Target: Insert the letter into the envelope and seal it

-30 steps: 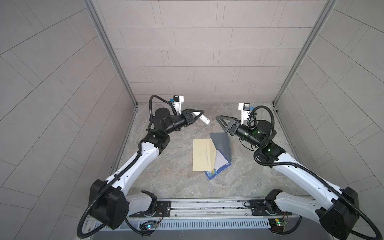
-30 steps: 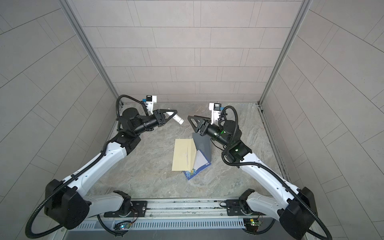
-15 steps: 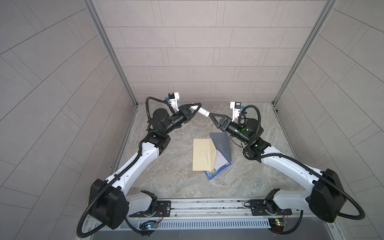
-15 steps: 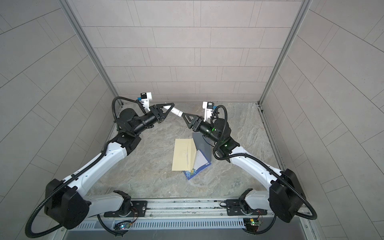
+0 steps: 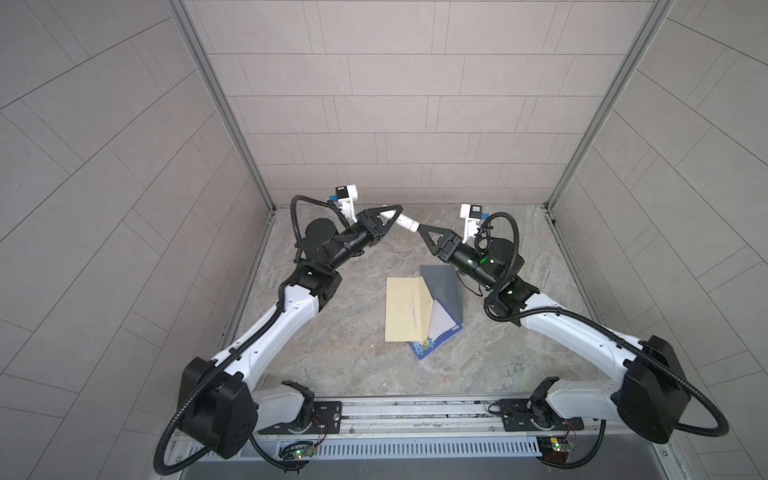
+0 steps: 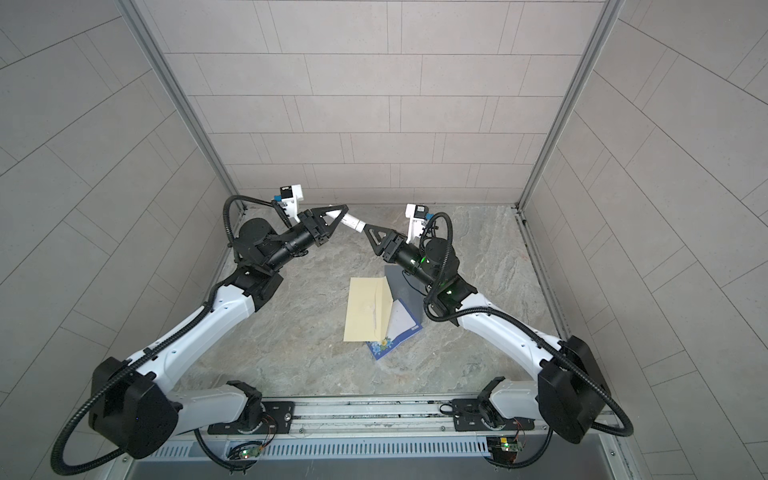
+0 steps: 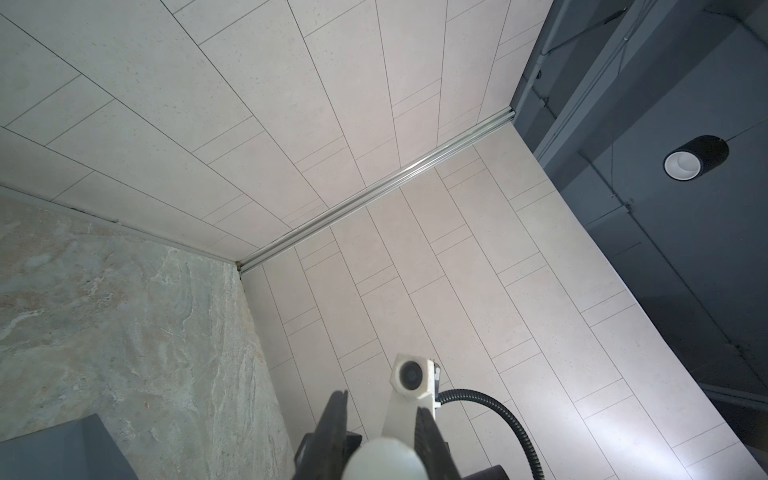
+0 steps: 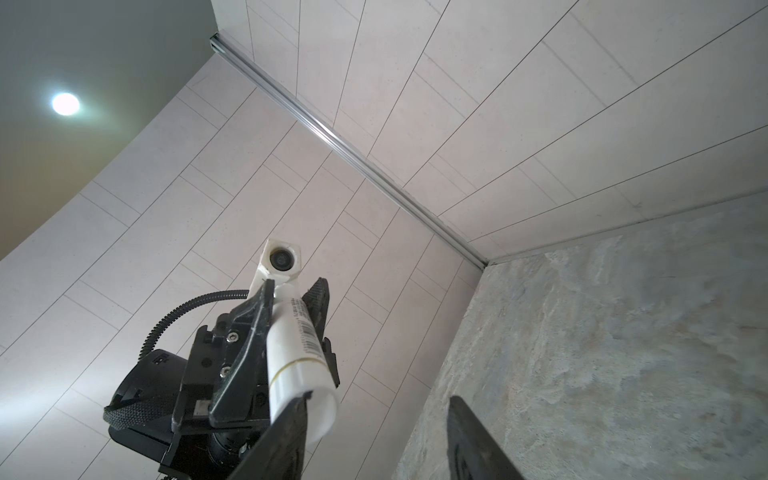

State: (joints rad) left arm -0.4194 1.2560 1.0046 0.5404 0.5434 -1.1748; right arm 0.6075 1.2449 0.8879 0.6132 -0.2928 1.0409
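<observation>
A tan envelope (image 5: pixel 405 309) (image 6: pixel 365 309) lies flat mid-table, its grey flap (image 5: pixel 444 286) folded open to the right. The letter (image 5: pixel 440 328) (image 6: pixel 400 326), white with a blue flowered edge, sticks out from the envelope's lower right. Raised near the back wall, my left gripper (image 5: pixel 392 210) (image 6: pixel 338 212) (image 7: pixel 380 401) is shut on a white glue stick (image 5: pixel 403 222) (image 6: pixel 352 221) (image 8: pixel 293 353). My right gripper (image 5: pixel 420 228) (image 6: pixel 368 227) (image 8: pixel 380 397) is open at the stick's free end, which lies against one finger, not between the two.
Tiled walls close in the left, back and right sides, with metal posts (image 5: pixel 226 112) in the back corners. The arm bases sit on a rail (image 5: pixel 415 413) along the front edge. Marbled table surface (image 5: pixel 361 353) shows round the envelope.
My left gripper lifted the glue stick up toward the back. The right gripper swung up and left to meet the stick's end, and its arm now hangs over the flap.
</observation>
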